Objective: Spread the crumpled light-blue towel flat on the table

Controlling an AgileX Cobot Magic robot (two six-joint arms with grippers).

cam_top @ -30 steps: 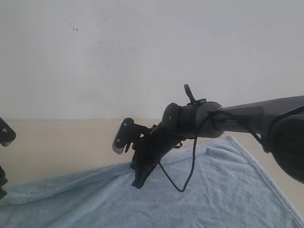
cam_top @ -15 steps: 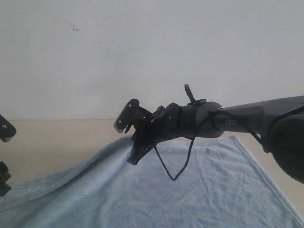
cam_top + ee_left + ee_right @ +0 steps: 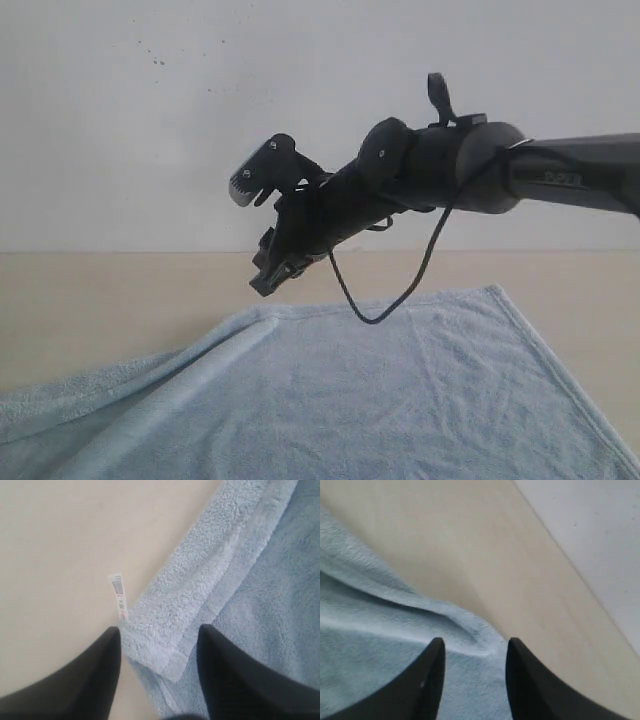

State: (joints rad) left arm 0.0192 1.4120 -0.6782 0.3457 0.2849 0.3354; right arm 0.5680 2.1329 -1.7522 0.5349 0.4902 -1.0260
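1. The towel (image 3: 400, 390) lies on the beige worktop (image 3: 100, 300). Its right half is flat, with the far edge running straight. A low ridge runs off toward the near left, so the job looks mostly done but not finished.

2. The right end effector (image 3: 265, 275) hangs clear above the towel's far edge and touches nothing. Its wrist view shows the fingers (image 3: 432, 680) parted with nothing between them. Below them is a small wrinkle at the cloth's edge, with bare worktop beyond.

3. The left end effector (image 3: 159, 632) sits low over a near corner, its jaws spread wide and gripping nothing. The pictures do not show whether it touches the cloth.

4. At that corner a hemmed strip lies doubled over the cloth beneath. A white label (image 3: 118, 596) sticks out onto the worktop just beside it.

5. That placement suggests the doubled corner is the likely next target. Pinching it and drawing it outward would probably flatten the ridge. The thick pile could slip from a shallow grip.
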